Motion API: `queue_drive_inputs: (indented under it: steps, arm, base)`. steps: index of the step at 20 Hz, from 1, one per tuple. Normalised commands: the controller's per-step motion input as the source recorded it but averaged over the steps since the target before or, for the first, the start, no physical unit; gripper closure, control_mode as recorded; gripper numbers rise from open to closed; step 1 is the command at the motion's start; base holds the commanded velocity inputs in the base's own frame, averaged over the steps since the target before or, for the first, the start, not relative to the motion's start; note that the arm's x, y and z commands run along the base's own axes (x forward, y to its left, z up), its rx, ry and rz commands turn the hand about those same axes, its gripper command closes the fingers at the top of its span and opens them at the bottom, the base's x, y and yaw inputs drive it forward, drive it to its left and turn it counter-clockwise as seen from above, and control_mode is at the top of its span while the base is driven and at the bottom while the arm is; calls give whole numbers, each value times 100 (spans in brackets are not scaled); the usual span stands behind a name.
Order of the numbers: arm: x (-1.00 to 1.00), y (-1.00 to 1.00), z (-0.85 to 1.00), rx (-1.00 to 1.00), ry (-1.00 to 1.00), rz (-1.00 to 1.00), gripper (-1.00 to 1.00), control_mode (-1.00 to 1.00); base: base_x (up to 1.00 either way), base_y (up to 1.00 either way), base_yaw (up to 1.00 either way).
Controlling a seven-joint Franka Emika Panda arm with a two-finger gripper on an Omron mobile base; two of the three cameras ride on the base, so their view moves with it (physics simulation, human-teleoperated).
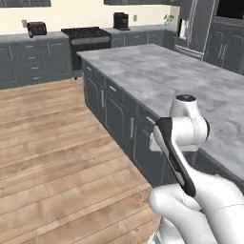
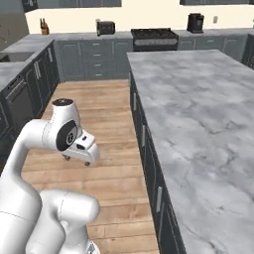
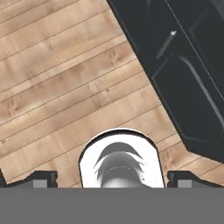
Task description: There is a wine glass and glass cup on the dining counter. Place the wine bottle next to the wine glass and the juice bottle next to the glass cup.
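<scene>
The dining counter (image 1: pixel 162 71) (image 2: pixel 198 104), a long island with a grey-white marble top and dark cabinet fronts (image 3: pixel 188 74), stands beside my arm. Its visible top is bare. The wine glass, glass cup, wine bottle and juice bottle are out of view. My gripper (image 2: pixel 77 159) (image 3: pixel 113 179) hangs low beside the island, pointing down at the wooden floor (image 3: pixel 65 74). It is open, the two fingertips (image 3: pixel 41 179) spread wide with nothing held between them.
A stove (image 1: pixel 88 35) (image 2: pixel 153 34), a toaster (image 1: pixel 36 28) (image 2: pixel 105 27) and a coffee machine (image 1: pixel 121 20) (image 2: pixel 195 22) line the far wall counter. A fridge (image 1: pixel 195 28) stands at the back right. More dark cabinets (image 2: pixel 20 94) run along the left. The wooden floor (image 1: pixel 47 143) is open.
</scene>
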Motion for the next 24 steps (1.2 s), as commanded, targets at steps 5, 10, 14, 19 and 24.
queue_drive_inputs:
  steps: [5, 10, 14, 19, 24]
  arm:
    - [0, 0, 0, 0, 0, 0, -100, 100]
    - [0, 0, 0, 0, 0, 0, -100, 100]
    - [0, 0, 0, 0, 0, 0, -100, 100]
    - [0, 0, 0, 0, 0, 0, -100, 100]
    - [0, 0, 0, 0, 0, 0, -100, 100]
  base:
    - [80, 6, 36]
    - [87, 6, 26]
    - [91, 3, 21]
    - [91, 2, 19]
    - [91, 3, 19]
